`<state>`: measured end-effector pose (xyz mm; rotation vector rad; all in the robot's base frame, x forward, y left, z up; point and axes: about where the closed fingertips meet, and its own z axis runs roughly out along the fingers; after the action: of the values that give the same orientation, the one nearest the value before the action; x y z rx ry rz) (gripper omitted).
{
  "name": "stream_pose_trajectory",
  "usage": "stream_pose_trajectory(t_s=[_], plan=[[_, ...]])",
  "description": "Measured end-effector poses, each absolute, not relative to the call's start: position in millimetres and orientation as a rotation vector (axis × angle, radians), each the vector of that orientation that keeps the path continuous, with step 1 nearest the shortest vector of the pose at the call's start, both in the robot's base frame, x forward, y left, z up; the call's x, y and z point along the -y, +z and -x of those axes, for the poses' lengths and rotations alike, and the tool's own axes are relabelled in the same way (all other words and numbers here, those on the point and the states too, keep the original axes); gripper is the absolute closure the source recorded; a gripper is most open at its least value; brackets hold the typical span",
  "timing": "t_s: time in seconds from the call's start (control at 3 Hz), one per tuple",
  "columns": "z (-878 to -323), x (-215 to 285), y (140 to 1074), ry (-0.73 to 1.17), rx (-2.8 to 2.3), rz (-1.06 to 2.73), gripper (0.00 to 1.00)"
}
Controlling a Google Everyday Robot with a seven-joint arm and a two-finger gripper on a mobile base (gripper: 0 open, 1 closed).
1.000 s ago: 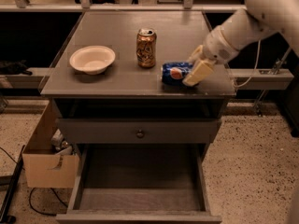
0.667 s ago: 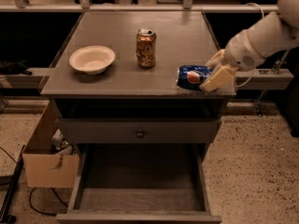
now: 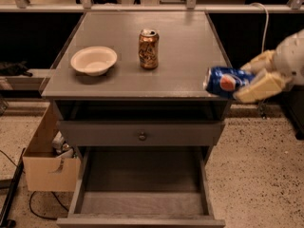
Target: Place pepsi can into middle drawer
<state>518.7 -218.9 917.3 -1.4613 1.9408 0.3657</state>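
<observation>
Gripper (image 3: 259, 76) clamps pepsi can (image 3: 226, 81) sideways, above open middle drawer (image 3: 141, 203).

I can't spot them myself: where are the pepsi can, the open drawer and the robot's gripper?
pepsi can (image 3: 227, 81): camera view, on its round logo.
middle drawer (image 3: 141, 204): camera view, on its bare floor.
gripper (image 3: 241, 82): camera view, far right, midway between its fingertips, shut on the can.

This looks like a robot test lab rather than a home: speckled floor (image 3: 256, 175), a lone grey cabinet (image 3: 185, 46), a cardboard box (image 3: 45, 172) beside it, metal rails (image 3: 142, 7) behind, and the gripper (image 3: 244, 82) clasping the pepsi can (image 3: 222, 81) at the cabinet's right edge.
</observation>
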Motion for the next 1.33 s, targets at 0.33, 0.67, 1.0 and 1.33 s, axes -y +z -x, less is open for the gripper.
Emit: stream_pose_trajectory(t_s=[0.33,0.67,1.0,1.33], plan=[[-469.3,178.0,878.7,0.527,-1.921,1.382,1.0],[-443.8,138.3,831.5,0.687,-1.929,1.357,1.0],[-428.6,100.1,793.9,0.767,-1.918,1.37,1.0],[-425.1,94.7,786.9,0.777,-1.923,1.375,1.0]])
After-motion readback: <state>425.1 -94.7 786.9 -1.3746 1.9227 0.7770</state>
